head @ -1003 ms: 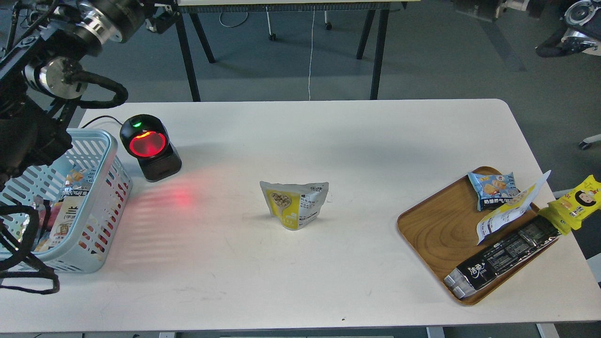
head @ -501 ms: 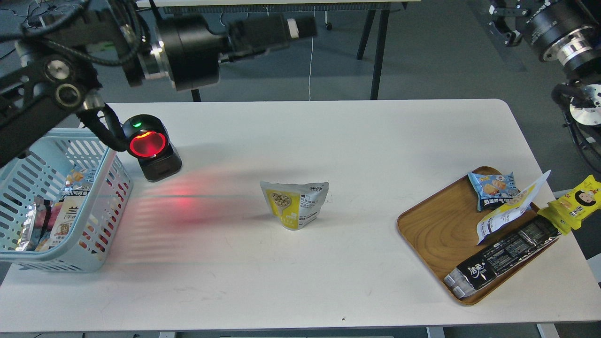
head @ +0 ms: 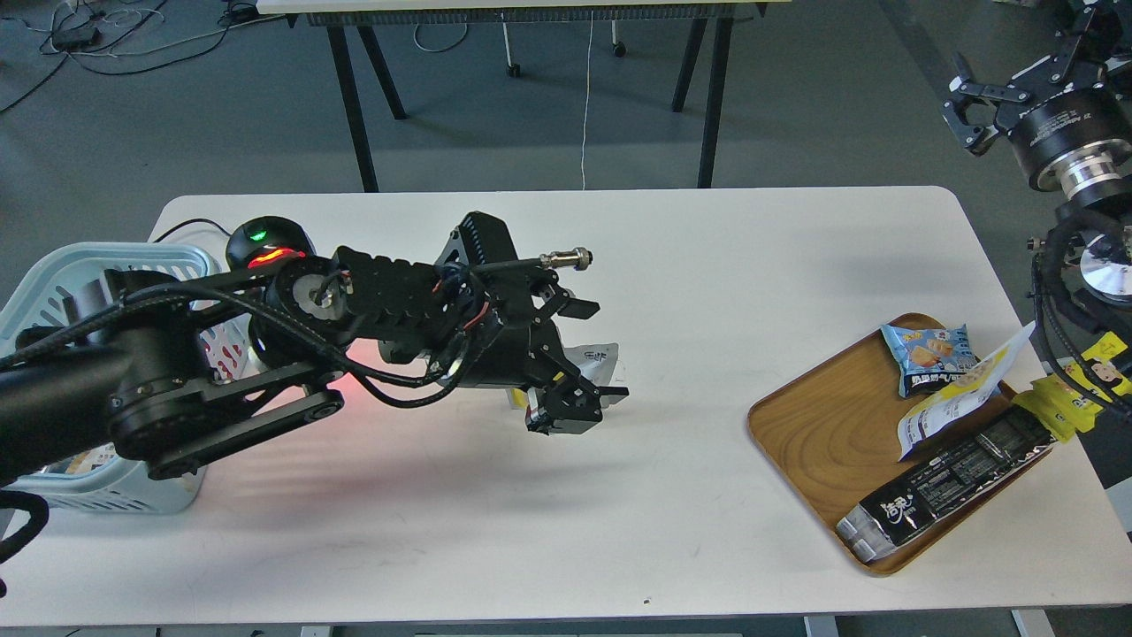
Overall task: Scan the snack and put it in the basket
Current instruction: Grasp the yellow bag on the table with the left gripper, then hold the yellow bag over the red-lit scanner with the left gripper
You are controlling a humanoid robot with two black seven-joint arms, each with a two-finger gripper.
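Nearest, the 6 o'clock strip of the white tabletop (head: 548,548) is bare and matte, with open room along its front edge. At 4 o'clock a rectangular wooden tray (head: 809,442) sits near the right edge, holding a long glossy black packet (head: 946,482) and a small blue packet (head: 929,356).

At 9 o'clock the left arm reaches in over the light blue slotted basket (head: 177,264), which stands at the tabletop's left edge. The left hand (head: 591,354) is at centre, fingers spread apart, one above and one below the snack (head: 600,361). Only a white corner and a bit of yellow of the crinkled pouch show behind the hand; contact cannot be told.

At 10 o'clock, the black rounded scanner (head: 265,241) glows red.

At 2 o'clock, beyond the tabletop's right edge, the right hand (head: 990,102) hangs over grey floor, fingers splayed, empty.
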